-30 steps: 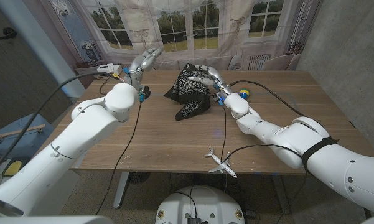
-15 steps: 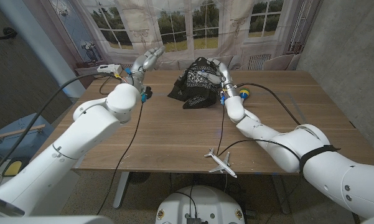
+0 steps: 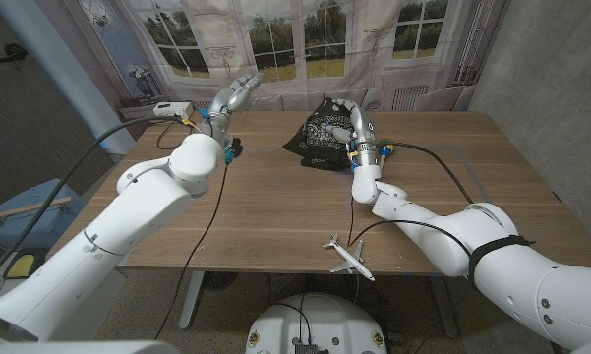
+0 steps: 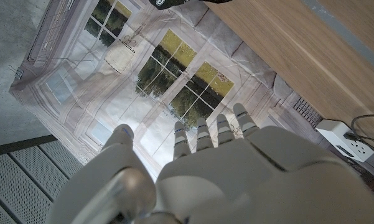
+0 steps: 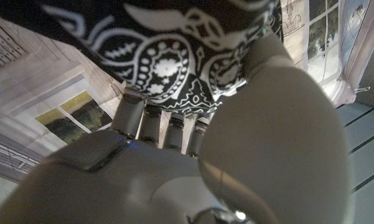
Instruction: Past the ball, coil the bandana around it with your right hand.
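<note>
A black bandana [image 3: 318,141] with a white paisley print hangs bunched from my right hand [image 3: 352,122], which grips its top over the far middle of the table. In the right wrist view the cloth [image 5: 174,43] drapes over the fingers of that hand [image 5: 199,162]. A small yellow and blue ball [image 3: 384,148] lies on the table just right of that wrist, partly hidden by it. My left hand [image 3: 234,96] is raised over the table's far left part, fingers apart and holding nothing; the left wrist view shows it [image 4: 205,168] against the window backdrop.
A white toy airplane [image 3: 346,256] lies near the table's front edge. Black cables [image 3: 443,167] run across the right side of the wooden table [image 3: 275,216]. A white power strip [image 3: 169,108] sits beyond the far left corner.
My right hand has carried the bandana toward the far side and a little right, nearer the ball. The cloth's trailing end has drawn up off the middle of the table. The left hand has barely moved.
</note>
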Robot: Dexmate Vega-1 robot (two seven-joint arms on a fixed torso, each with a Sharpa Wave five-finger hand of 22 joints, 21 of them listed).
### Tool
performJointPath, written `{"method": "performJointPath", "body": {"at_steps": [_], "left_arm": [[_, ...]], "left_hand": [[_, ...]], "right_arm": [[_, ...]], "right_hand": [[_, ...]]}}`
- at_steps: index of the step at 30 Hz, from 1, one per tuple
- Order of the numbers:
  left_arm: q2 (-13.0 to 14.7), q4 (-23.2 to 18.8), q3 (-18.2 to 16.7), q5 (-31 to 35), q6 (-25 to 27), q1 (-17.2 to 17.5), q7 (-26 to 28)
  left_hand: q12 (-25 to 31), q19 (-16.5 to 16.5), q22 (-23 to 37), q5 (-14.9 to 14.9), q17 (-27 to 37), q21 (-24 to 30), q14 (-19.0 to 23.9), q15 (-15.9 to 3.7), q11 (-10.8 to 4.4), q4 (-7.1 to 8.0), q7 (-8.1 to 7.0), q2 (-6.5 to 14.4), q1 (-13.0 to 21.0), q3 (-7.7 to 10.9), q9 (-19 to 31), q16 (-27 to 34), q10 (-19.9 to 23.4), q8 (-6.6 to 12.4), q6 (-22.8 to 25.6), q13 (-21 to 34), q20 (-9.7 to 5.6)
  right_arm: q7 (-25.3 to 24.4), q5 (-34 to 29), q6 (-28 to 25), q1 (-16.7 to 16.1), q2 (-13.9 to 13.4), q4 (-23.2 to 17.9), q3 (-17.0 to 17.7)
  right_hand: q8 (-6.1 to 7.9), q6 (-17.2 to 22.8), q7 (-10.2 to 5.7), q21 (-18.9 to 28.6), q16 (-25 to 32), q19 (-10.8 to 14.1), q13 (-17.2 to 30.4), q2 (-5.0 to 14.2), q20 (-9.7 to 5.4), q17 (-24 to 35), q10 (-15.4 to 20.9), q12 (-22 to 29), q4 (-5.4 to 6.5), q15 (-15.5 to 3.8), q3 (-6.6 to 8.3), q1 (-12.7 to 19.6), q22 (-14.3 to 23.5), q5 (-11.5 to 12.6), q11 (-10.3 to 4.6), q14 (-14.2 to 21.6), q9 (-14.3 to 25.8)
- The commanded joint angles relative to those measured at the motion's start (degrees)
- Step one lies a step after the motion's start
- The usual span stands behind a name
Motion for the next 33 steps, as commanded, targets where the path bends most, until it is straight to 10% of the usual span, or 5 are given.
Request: {"method": "performJointPath", "body": {"at_steps": [1, 20, 29, 33], "left_arm": [[0.77, -0.68, -1.94, -0.24, -3.0, 2.8, -0.67], [1.38, 0.86, -3.67, -0.97, -7.33, 4.35, -2.58], [1.73, 1.23, -4.52, -1.18, -8.39, 4.97, -3.03], [1.9, 1.51, -4.81, -1.33, -8.81, 5.1, -3.38]], "left_hand": [[0.25, -1.67, 0.19, -0.26, 0.05, -0.13, -0.43, -0.02, 0.14, -0.49, 0.24, 0.12, -0.72, 0.1, 0.16, 0.14, -0.21, 0.27, 0.13, -0.08, -0.01], [0.34, -1.7, 0.23, -0.29, 0.02, -0.36, -0.66, -0.08, 0.08, -0.52, 0.42, 0.18, -1.12, 0.09, 0.16, 0.15, -0.19, 0.33, 0.42, -0.15, -0.02], [0.39, -1.64, 0.25, -0.28, 0.01, -0.43, -0.61, -0.16, 0.06, -0.56, 0.47, 0.24, -1.24, 0.12, 0.16, 0.2, -0.15, 0.39, 0.62, -0.18, -0.03], [0.44, -1.6, 0.26, -0.27, -0.01, -0.47, -0.62, -0.17, -0.02, -0.59, 0.54, 0.28, -1.28, 0.16, 0.16, 0.21, -0.07, 0.41, 0.75, -0.19, -0.03]], "right_arm": [[-6.11, -8.59, -14.45, 2.94, -3.81, 1.85, -14.68], [-5.4, -0.86, -17.46, 13.63, -10.16, 3.36, -50.2], [16.18, 4.43, -21.95, 13.61, -19.79, -16.93, -54.59], [24.85, 6.19, -22.89, 13.62, -21.7, -21.69, -54.27]], "right_hand": [[0.43, 1.32, 0.45, 0.34, 0.02, -12.98, -0.16, 20.11, -17.19, 0.5, 1.87, 0.04, -1.12, -25.06, 0.63, 21.87, -0.33, 0.2, -2.72, 17.02, 0.14], [1.06, 4.22, 0.99, 0.97, -0.87, -14.9, -0.66, 20.38, -17.0, 0.04, 1.06, -0.8, 0.1, -24.88, -0.66, 23.1, -1.27, 0.28, -3.2, 16.07, -0.11], [-1.73, 2.09, 2.36, 3.23, -2.53, -17.44, -1.58, 21.77, -15.73, -0.56, -0.66, -2.28, 2.0, -25.47, -3.04, 20.15, -1.87, 0.23, -1.7, 12.83, -1.18], [-5.25, 0.32, 1.82, 2.51, -8.38, -21.53, -3.82, 22.3, -13.9, -4.23, -2.83, -5.35, 7.03, -24.64, -6.15, 8.11, -7.07, 0.26, -0.86, 5.67, -2.99]]}}
